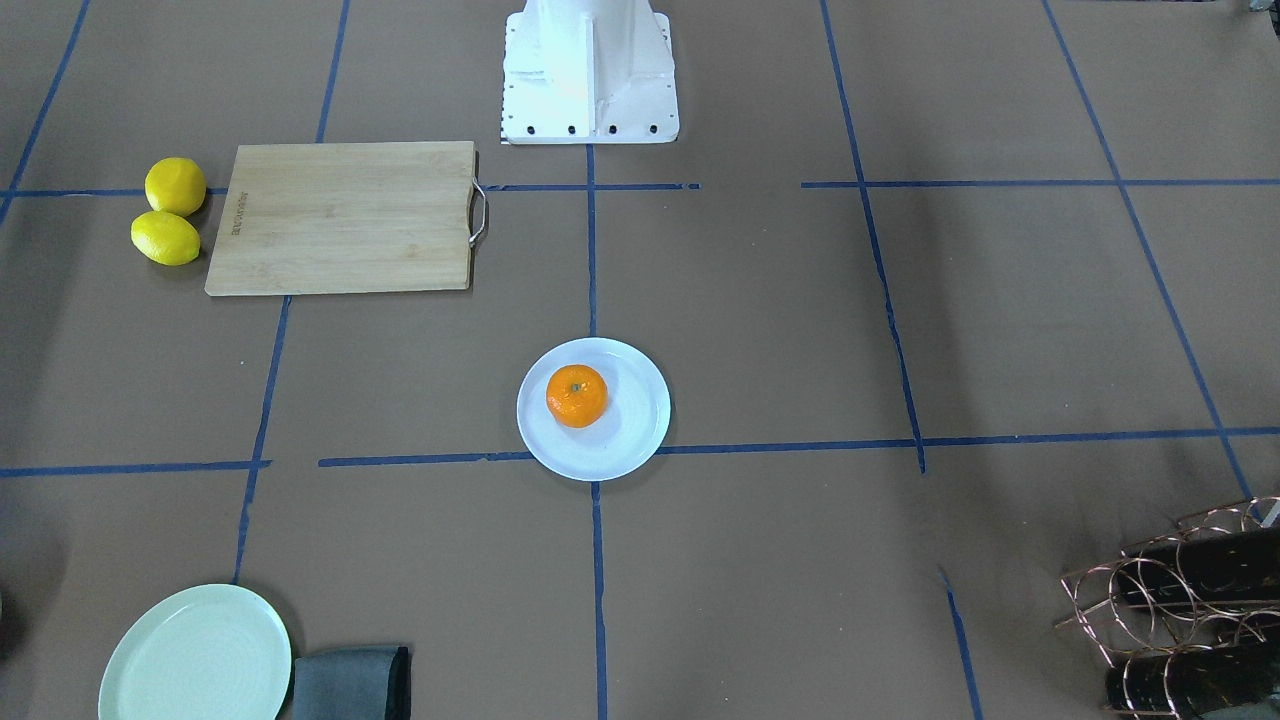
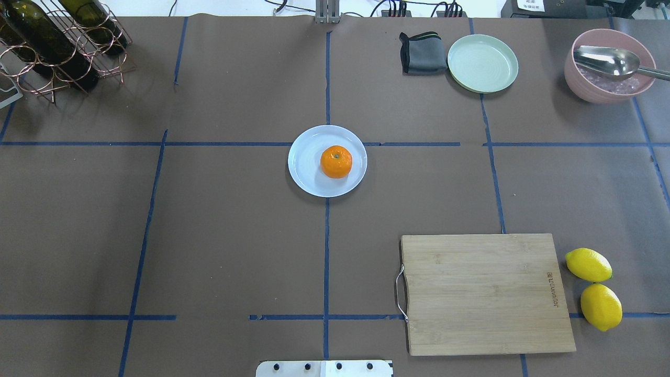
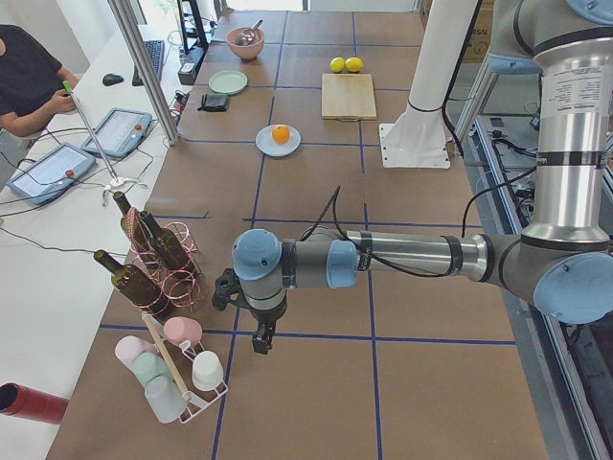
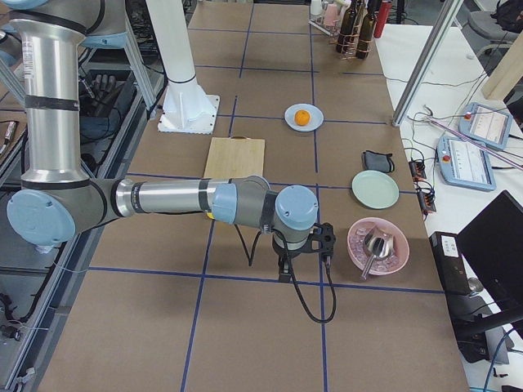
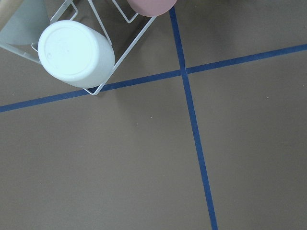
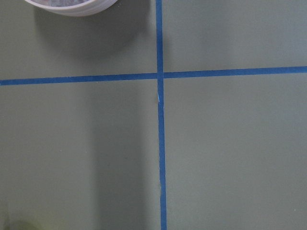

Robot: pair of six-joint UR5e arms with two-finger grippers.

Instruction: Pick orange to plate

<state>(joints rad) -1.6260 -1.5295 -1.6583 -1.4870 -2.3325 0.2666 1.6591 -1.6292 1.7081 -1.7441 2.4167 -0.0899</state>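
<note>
The orange sits on the pale bluish-white plate at the table's middle, a little off the plate's centre; it is also seen as the orange on the plate. No gripper is near it. My left gripper hangs far off over the table's left end, beside the cup rack. My right gripper hangs over the right end, near the pink bowl. Both show only in the side views, and both are open. The wrist views show mostly bare table and blue tape, with cups in the rack at the left one's edge and the pink bowl's rim at the right one's.
A wooden cutting board lies near the base with two lemons beside it. A mint-green plate, a grey cloth and a pink bowl with a spoon stand at the far right. A wine rack stands far left; a white cup sits on a rack.
</note>
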